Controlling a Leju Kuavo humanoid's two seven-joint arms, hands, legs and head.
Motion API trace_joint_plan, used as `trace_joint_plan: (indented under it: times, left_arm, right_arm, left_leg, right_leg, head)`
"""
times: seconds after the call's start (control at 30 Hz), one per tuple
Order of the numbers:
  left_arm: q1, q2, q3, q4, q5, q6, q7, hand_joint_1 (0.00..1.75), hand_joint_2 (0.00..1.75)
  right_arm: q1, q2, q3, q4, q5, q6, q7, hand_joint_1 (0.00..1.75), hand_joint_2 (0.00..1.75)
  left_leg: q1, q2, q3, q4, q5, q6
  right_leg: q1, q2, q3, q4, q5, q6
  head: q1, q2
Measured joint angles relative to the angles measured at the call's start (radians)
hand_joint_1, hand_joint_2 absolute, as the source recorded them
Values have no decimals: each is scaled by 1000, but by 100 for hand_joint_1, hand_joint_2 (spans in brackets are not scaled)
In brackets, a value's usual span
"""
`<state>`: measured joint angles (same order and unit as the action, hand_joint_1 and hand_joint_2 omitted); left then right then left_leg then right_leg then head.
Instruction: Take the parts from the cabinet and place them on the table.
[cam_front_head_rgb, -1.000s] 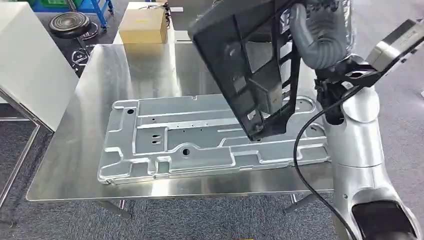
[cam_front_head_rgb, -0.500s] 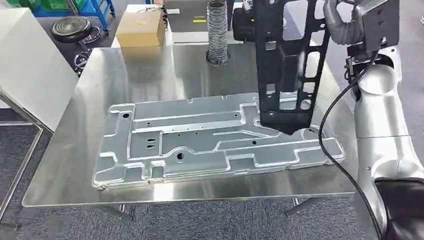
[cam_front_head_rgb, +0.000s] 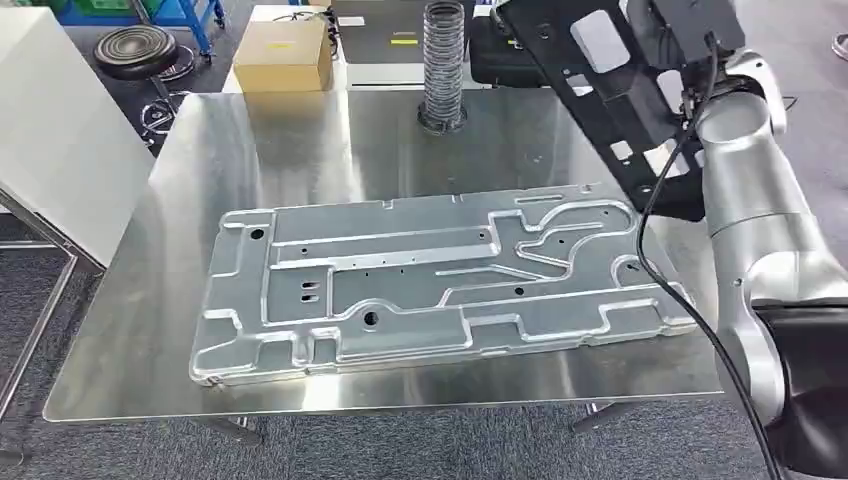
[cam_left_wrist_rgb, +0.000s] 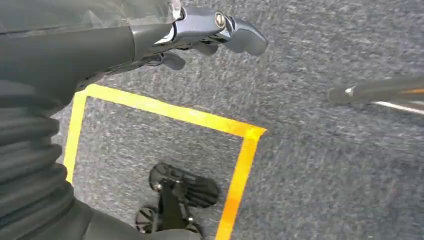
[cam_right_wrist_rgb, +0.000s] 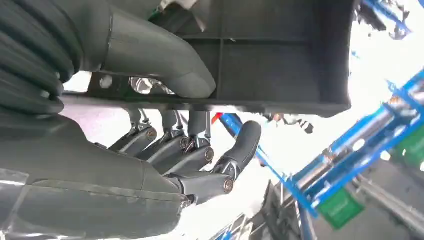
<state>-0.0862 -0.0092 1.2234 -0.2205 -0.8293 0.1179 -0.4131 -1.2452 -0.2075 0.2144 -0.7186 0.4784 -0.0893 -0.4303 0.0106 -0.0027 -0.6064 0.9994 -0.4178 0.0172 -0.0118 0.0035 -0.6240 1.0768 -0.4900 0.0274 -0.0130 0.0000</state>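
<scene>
- On my head feed, even overhead light glares off the steel table (cam_front_head_rgb: 200, 180), softly mirroring things.
- My right wrist background blows out white.
- Left wrist carpet (cam_left_wrist_rgb: 325, 175) smears slightly.

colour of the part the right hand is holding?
Black, an openwork plastic frame, gripped by the right hand. Head view shows it best.

Metal plate (cam_front_head_rgb: 430, 275) lies on table (cam_front_head_rgb: 130, 340); coiled hose (cam_front_head_rgb: 444, 65) behind it.

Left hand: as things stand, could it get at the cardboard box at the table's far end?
Probably not. The left hand hangs low over the carpet, and the cardboard box lies beyond the whole table.
</scene>
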Motion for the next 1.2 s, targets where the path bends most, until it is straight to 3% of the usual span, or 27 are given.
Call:
trace_joint_plan:
  times: [0.07,0.1,0.13,0.17,0.2,0.23,0.27,0.3,0.4,0.47,0.5,0.6,0.63,0.67,0.7,0.77,0.8,0.83,0.97,1.0,1.1,1.13,1.17,1.2]
  left_arm:
    - [-4,0,0,0,-5,-1,-1,0,175]
    - [-4,0,0,0,-5,-1,-2,0,175]
    - [-3,0,0,0,-5,-1,-4,0,175]
    - [-3,0,0,0,-5,-1,-5,0,175]
    - [-4,-1,0,0,-5,-2,-8,0,175]
    - [-5,-2,0,0,-5,-3,-9,0,175]
    - [-6,-2,0,0,-7,-6,-10,0,175]
    - [-7,-2,0,0,-11,-11,-13,0,175]
    - [-6,-2,0,0,-26,-20,-15,0,175]
    - [-9,-2,-3,0,-36,-27,-16,0,175]
    - [-9,-2,-4,0,-41,-31,-18,0,175]
    - [-7,-1,-6,0,-52,-36,-29,0,175]
    - [-7,-1,-8,0,-57,-36,-32,0,175]
    - [-7,-2,-12,0,-59,-36,-35,0,175]
    - [-8,-2,-13,0,-59,-36,-42,0,175]
    - [-8,-1,-15,0,-59,-36,-52,0,175]
    - [-9,-2,-18,0,-59,-38,-53,0,175]
    - [-9,-2,-22,0,-59,-39,-54,0,175]
    - [-10,-3,-28,0,-61,-39,-56,0,175]
    - [-12,-3,-29,0,-62,-38,-58,0,175]
    - [-18,-3,-29,0,-59,-36,-63,0,175]
    - [-20,-3,-29,0,-58,-33,-63,0,175]
    - [-22,-3,-29,0,-57,-30,-63,0,175]
    - [-23,-3,-29,0,-56,-29,-63,0,175]
  right_arm:
    - [-18,19,13,50,14,-1,3,175,175]
    - [-19,30,19,73,22,-2,6,175,175]
    - [-20,44,27,99,25,-6,6,175,175]
    - [-20,56,32,117,30,-10,8,175,175]
    - [-21,75,37,137,36,-18,8,175,175]
    - [-25,90,40,152,38,-26,9,175,175]
    - [-30,104,43,168,38,-36,9,175,175]
    - [-33,119,44,187,38,-45,9,175,175]
    - [-33,166,46,221,38,-70,8,175,175]
    - [-34,196,49,234,40,-72,7,175,175]
    - [-33,211,51,243,41,-72,7,175,175]
    - [-9,251,54,273,40,-78,6,175,175]
    - [-4,262,54,278,39,-78,4,175,175]
    - [0,272,54,285,39,-78,4,175,175]
    - [4,284,55,291,40,-78,4,175,175]
    - [16,300,58,297,42,-79,5,175,175]
    - [19,312,59,302,42,-77,8,175,175]
    - [21,314,59,305,44,-75,10,175,175]
    - [34,334,61,315,55,-66,18,175,175]
    - [36,339,62,319,55,-65,19,0,0]
    - [47,359,62,325,53,-44,30,0,0]
    - [54,365,62,326,53,-40,35,0,0]
    - [62,370,62,328,53,-36,38,0,0]
    - [66,379,63,331,53,-36,40,0,0]
  left_leg:
    - [0,0,1,0,-2,3]
    - [0,-1,3,0,-3,3]
    - [1,-1,5,1,-5,2]
    - [1,-1,9,2,-7,1]
    - [1,-2,11,4,-11,-2]
    - [2,-4,14,9,-16,-7]
    - [2,-4,15,13,-21,-11]
    - [-4,-5,12,17,-25,-17]
    - [-1,-5,16,11,-24,-34]
    - [4,-4,21,15,-35,-47]
    - [3,-3,10,50,-58,-49]
    - [3,-3,-102,279,-158,-57]
    - [3,-3,-127,325,-166,-58]
    - [4,-3,-128,318,-146,-58]
    - [4,-3,-108,270,-113,-57]
    - [6,-3,-18,81,-18,-56]
    - [8,-4,12,21,-20,-55]
    - [4,-6,12,14,-16,-44]
    - [5,-3,10,12,-9,-21]
    - [7,-2,9,11,-8,-15]
    - [4,3,3,12,-7,-8]
    - [3,4,3,12,-6,-8]
    - [2,4,4,12,-7,-7]
    - [0,3,5,13,-7,-6]
  right_leg:
    - [-2,0,-78,162,-71,8]
    - [-3,0,-120,238,-91,11]
    - [-6,-1,-137,259,-83,12]
    - [-8,-1,-128,230,-54,12]
    - [-10,-1,-97,159,-6,12]
    - [-12,-2,-53,60,48,10]
    - [-12,-4,-16,-29,83,7]
    - [-2,-3,-2,-43,63,3]
    - [3,1,-3,-52,62,-16]
    - [-6,-1,13,-68,67,-32]
    - [-5,-2,19,-72,66,-38]
    - [-1,-4,19,-71,65,-46]
    - [0,-4,19,-71,65,-46]
    - [0,-4,21,-71,64,-46]
    - [0,-3,23,-71,63,-45]
    - [-1,-5,30,-68,58,-37]
    - [4,-8,27,-66,55,-32]
    - [9,-7,24,-61,54,-28]
    - [7,-7,24,-64,56,-8]
    - [5,-7,14,-42,34,-3]
    - [5,-6,-100,203,-83,4]
    - [5,-6,-128,264,-97,3]
    - [6,-6,-134,274,-89,1]
    - [7,-6,-112,230,-55,-6]
  head:
    - [0,0]
    - [0,0]
    - [0,0]
    - [0,0]
    - [0,0]
    - [0,0]
    - [0,0]
    - [-1,0]
    - [-2,0]
    - [-1,0]
    - [-5,0]
    - [-5,0]
    - [-6,0]
    - [-5,0]
    - [-6,0]
    - [-6,0]
    - [-6,0]
    - [-6,0]
    - [-3,0]
    - [-1,0]
    - [1,0]
    - [2,0]
    - [1,0]
    - [2,0]
